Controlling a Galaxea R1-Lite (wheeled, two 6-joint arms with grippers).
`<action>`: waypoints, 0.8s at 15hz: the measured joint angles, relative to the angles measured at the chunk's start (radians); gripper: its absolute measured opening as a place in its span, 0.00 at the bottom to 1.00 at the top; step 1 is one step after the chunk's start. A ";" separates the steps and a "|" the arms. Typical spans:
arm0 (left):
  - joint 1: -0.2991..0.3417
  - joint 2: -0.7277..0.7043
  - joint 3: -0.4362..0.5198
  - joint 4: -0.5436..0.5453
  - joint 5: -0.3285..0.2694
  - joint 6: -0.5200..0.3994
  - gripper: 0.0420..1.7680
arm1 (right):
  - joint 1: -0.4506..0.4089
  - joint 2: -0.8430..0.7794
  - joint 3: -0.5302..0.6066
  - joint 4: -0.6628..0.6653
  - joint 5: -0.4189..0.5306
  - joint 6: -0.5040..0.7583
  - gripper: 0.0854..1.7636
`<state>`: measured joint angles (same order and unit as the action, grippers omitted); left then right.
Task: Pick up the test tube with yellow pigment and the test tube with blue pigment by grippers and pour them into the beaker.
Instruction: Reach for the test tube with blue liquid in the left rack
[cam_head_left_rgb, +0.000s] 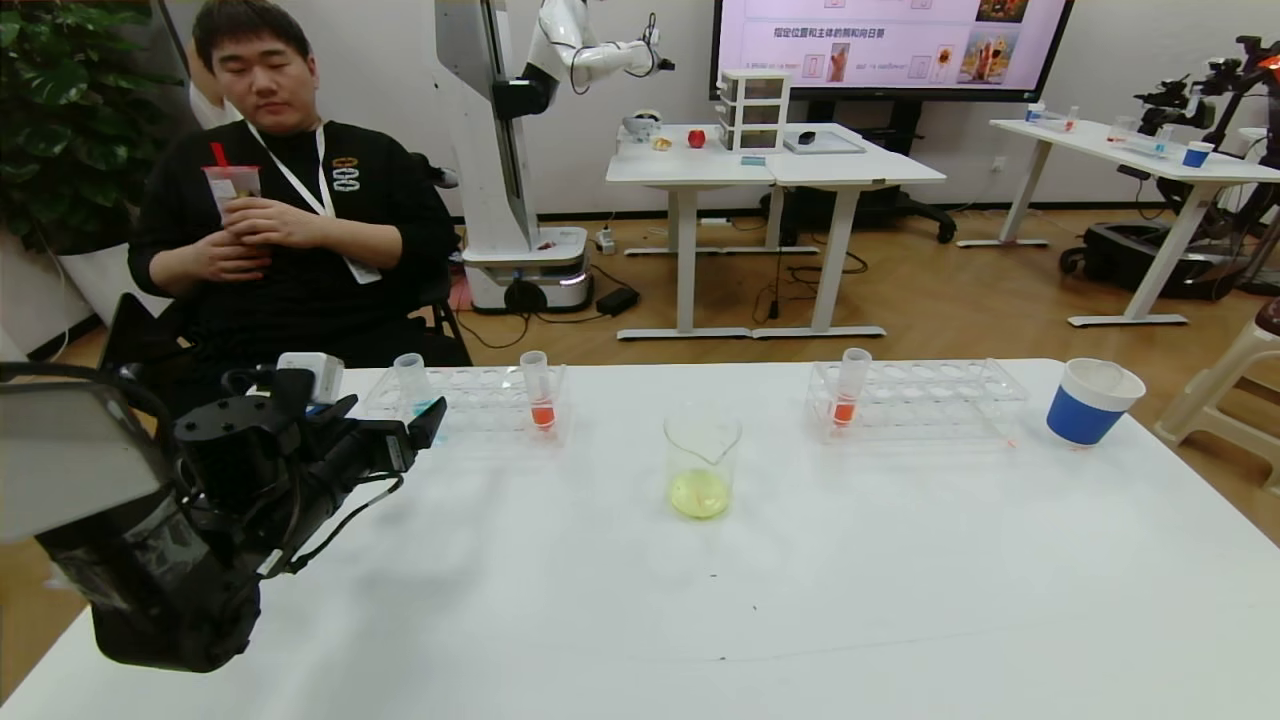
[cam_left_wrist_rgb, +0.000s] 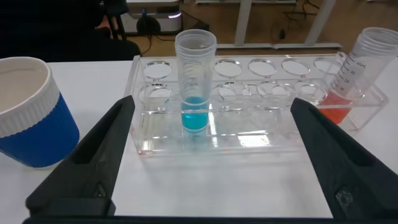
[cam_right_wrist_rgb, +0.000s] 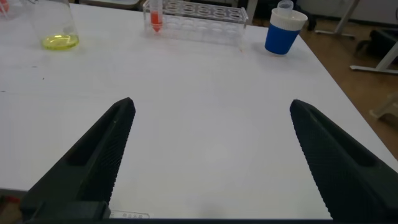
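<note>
A wood-plank floor (cam_head_left_rgb: 950, 290) is running beneath white desks (cam_head_left_rgb: 775, 170). A wall screen (cam_head_left_rgb: 890, 45) is glowing against the white wall (cam_head_left_rgb: 1150, 50). A leafy plant (cam_head_left_rgb: 70, 110) is standing in the corner; a seated man (cam_head_left_rgb: 285, 220) is holding a drink (cam_head_left_rgb: 232, 185).

Two racks (cam_head_left_rgb: 915, 398), orange tubes (cam_head_left_rgb: 538, 390), blue cup (cam_head_left_rgb: 1090, 402)

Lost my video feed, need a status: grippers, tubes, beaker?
Left gripper open, lined up on blue tube in its rack. Right gripper open over bare table. Beaker already holds yellow liquid. Nothing blocking.
</note>
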<state>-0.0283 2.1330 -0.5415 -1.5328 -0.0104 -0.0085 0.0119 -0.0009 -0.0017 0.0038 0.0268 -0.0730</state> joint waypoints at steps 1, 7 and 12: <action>0.000 0.014 -0.024 0.000 0.003 0.000 0.99 | 0.000 0.000 0.000 0.000 0.000 0.000 0.98; -0.001 0.129 -0.216 0.006 0.046 -0.002 0.99 | 0.000 0.000 0.000 0.000 0.000 0.000 0.98; -0.002 0.196 -0.295 0.009 0.049 -0.003 0.99 | 0.000 0.000 0.000 0.000 0.000 0.000 0.98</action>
<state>-0.0302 2.3294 -0.8366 -1.5234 0.0389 -0.0111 0.0119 -0.0009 -0.0017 0.0036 0.0268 -0.0730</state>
